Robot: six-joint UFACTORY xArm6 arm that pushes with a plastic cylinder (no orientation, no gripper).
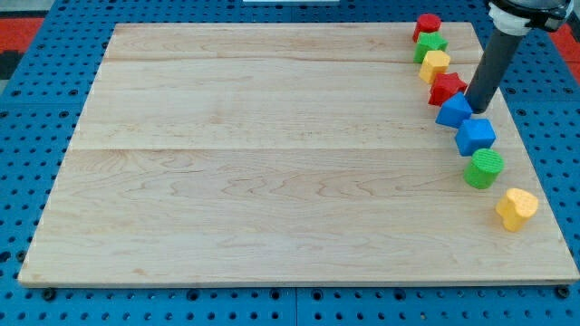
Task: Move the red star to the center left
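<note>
The red star [446, 88] lies near the board's right edge, in the upper part of a curved row of blocks. My tip [477, 110] stands just right of and below the star, touching the upper right of a blue triangular block [453, 110]. Above the star sit a yellow block [434, 65], a green star [430, 45] and a red round block [427, 25]. Below it sit a blue cube [475, 136], a green cylinder [484, 168] and a yellow heart-like block [516, 208].
The light wooden board [254, 154] rests on a blue perforated table [27, 81]. The arm's dark rod [494, 68] comes down from the view's top right.
</note>
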